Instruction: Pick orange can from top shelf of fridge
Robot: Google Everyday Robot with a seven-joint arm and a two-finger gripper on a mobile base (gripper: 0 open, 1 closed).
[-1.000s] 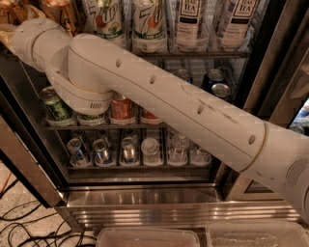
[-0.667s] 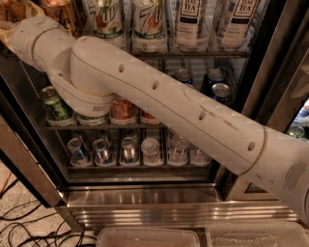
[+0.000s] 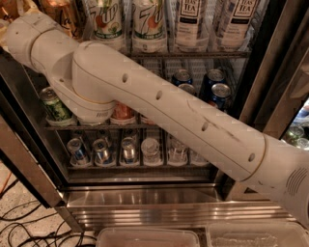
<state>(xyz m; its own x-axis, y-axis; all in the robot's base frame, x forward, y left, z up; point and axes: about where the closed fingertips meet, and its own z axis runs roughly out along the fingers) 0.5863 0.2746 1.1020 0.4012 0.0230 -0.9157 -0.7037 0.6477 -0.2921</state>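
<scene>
Orange can [image 3: 65,14] half-hidden behind arm [image 3: 159,106]; end effector seemingly off-frame upper left, state unseen.

Orange can [image 3: 61,14] upright, top shelf [image 3: 193,54] (L).

One white robot arm [image 3: 164,113] crosses a fridge [image 3: 145,198] showing two 7Up cans [image 3: 107,21], two tea bottles [image 3: 190,21], one orange can [image 3: 60,14] far left, four blue cans [image 3: 221,94], one green can [image 3: 55,103], with two clear tubs [image 3: 147,236] nearest; the gripper is out of view, upper left.
</scene>
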